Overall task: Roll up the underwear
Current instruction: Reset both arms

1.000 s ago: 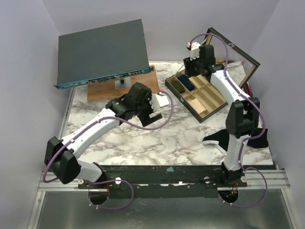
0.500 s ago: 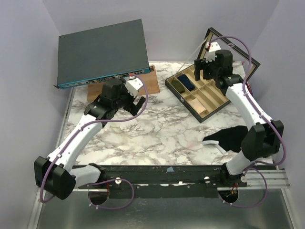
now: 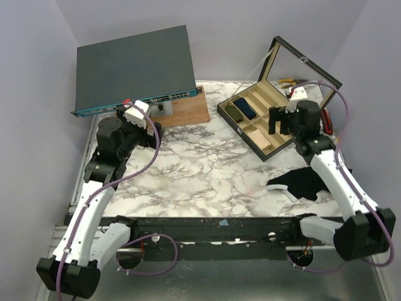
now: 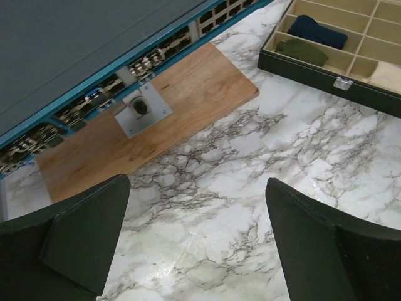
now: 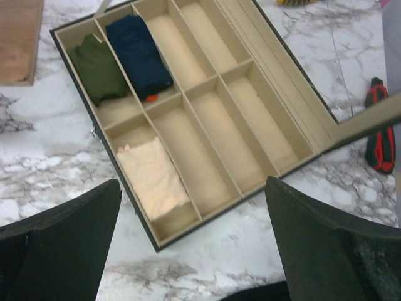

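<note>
The underwear (image 5: pixel 138 55) is a navy roll with an orange bit at its near end. It lies in a back-left compartment of the open organizer box (image 5: pixel 207 216). It also shows in the top view (image 3: pixel 246 111) and the left wrist view (image 4: pixel 316 31). My right gripper (image 5: pixel 193 183) is open and empty, above the box's near edge (image 3: pixel 279 120). My left gripper (image 4: pixel 197 185) is open and empty over bare marble near the wooden board (image 3: pixel 150 128).
A black cloth with a white edge (image 3: pixel 307 182) lies near the right arm. A green roll (image 5: pixel 100 72) and a cream cloth (image 5: pixel 150 172) sit in the box. A network switch (image 3: pixel 131 66) rests on the wooden board (image 3: pixel 182 111). A red-black tool (image 5: pixel 379 135) lies right of the box.
The left arm has swung from the table's middle back to the left. The right gripper has drawn back from above the box's far side to its near edge. Both stayed open and empty.
</note>
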